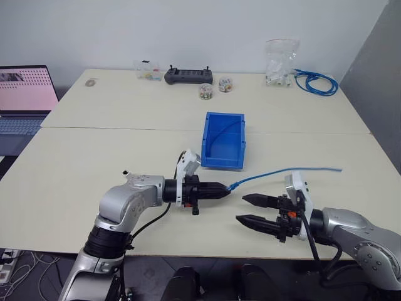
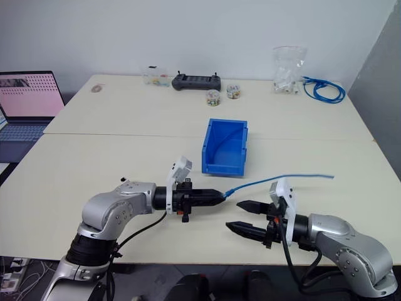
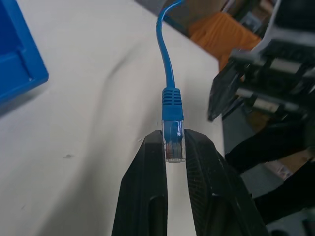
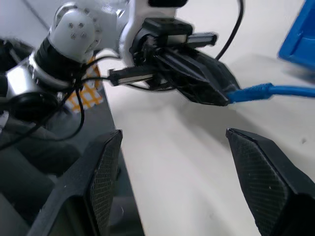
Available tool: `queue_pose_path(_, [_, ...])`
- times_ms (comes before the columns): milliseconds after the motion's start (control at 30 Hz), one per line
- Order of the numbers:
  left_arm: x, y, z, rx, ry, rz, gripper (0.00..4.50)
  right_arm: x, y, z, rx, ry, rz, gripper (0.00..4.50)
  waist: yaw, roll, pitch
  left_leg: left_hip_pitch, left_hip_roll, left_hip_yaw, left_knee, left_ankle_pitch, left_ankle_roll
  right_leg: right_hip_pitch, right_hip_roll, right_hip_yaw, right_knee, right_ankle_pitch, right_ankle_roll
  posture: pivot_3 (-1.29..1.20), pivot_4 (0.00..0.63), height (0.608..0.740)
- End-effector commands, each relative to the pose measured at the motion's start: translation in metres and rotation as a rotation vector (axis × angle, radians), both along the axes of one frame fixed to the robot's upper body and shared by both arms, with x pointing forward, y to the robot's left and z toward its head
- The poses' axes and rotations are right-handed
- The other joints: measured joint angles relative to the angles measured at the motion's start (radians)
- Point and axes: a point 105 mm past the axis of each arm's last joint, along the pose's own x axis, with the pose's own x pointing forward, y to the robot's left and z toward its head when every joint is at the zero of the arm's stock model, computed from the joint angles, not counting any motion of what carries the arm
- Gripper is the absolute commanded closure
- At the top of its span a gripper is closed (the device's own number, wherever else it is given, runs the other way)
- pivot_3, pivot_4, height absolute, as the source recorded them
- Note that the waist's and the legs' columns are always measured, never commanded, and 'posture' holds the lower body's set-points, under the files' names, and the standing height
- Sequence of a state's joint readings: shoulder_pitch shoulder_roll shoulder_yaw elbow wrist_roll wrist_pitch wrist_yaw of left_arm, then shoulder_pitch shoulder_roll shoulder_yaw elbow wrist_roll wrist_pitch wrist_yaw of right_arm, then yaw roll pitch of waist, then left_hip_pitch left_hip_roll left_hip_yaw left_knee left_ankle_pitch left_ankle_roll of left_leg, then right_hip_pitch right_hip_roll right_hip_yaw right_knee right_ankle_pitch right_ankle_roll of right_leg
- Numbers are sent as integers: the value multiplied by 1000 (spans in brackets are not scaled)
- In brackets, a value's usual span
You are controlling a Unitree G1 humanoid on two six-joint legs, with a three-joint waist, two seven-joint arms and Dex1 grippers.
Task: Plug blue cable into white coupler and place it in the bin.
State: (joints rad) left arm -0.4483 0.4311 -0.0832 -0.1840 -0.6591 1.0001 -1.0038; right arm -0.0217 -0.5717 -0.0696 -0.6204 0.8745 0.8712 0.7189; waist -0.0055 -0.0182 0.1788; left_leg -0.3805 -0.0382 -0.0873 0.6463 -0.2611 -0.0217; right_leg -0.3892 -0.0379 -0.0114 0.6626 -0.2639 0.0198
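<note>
Level and facing inward, left fingers (image 3: 147, 177) pinch the blue cable (image 3: 170, 83); right fingers (image 1: 257, 221) gape empty.

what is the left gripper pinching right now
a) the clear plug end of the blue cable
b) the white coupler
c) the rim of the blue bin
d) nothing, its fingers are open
a: the left gripper has its two black fingers shut on the clear plug at the end of the blue cable, while the right gripper stands open beside it, holding nothing.
</note>
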Motion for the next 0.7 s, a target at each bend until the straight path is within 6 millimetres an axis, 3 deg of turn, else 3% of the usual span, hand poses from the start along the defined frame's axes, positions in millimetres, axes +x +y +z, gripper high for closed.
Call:
queue_pose_path(33, [-6,1,21,-90,51,-22,4263,5,-1,18,100,-9,-40,923,-2,0,0,0,0,0,0,0,0,0,0,0,0,0,0,0,150,740])
queue_pose_path(267, [-8,3,29,-156,127,-19,4263,15,4,35,236,37,-72,923,-2,0,0,0,0,0,0,0,0,0,0,0,0,0,0,0,150,740])
queue_pose_path(700, [-14,2,37,-217,172,-25,4263,25,20,48,356,115,-29,923,-2,0,0,0,0,1,0,0,0,0,0,1,0,0,-1,0,150,740])
